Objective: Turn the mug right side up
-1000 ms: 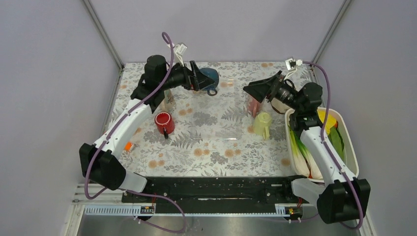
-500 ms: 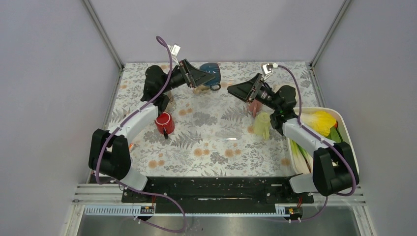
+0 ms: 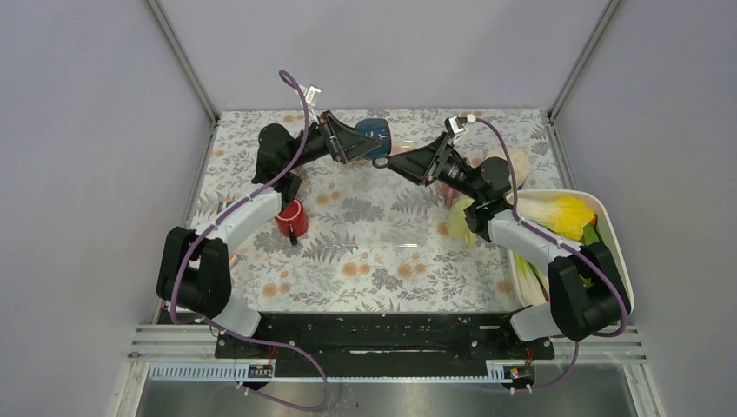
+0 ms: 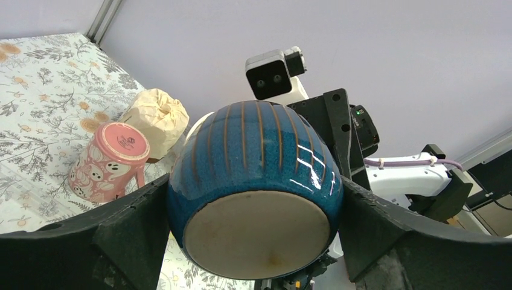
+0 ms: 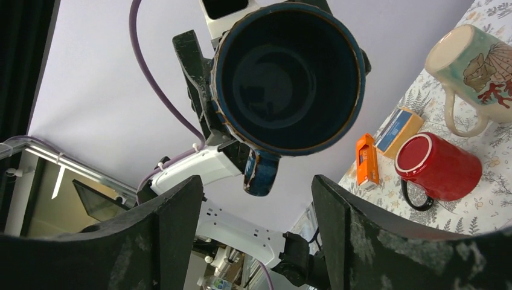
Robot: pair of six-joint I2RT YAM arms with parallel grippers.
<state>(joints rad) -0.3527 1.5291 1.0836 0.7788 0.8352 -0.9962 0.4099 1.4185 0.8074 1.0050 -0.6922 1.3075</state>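
Note:
The blue ribbed mug [image 3: 377, 131] hangs in the air over the back of the table, lying on its side. My left gripper [image 3: 363, 144] is shut on its round body. In the left wrist view its unglazed base [image 4: 256, 232] faces the camera, with a finger pressed on each side. In the right wrist view its dark mouth [image 5: 284, 72] faces me and the handle [image 5: 261, 172] hangs down. My right gripper [image 3: 393, 164] is open just right of the mug. Its fingers [image 5: 181, 223] stand on either side of the handle without touching it.
A red mug [image 3: 290, 217] stands under the left arm and a yellow-green mug [image 3: 461, 221] under the right arm. A pink mug [image 4: 108, 160] stands upside down beside a crumpled paper ball [image 4: 154, 115]. At the right stands a white basin [image 3: 614, 228] of vegetables. A seashell mug [image 5: 468, 66] and an orange box [image 5: 365, 158] sit at the left.
My right arm has swung left until its fingers reach the mug's handle, and its jaws have narrowed somewhat. The left arm has kept its grip and shifted the mug slightly.

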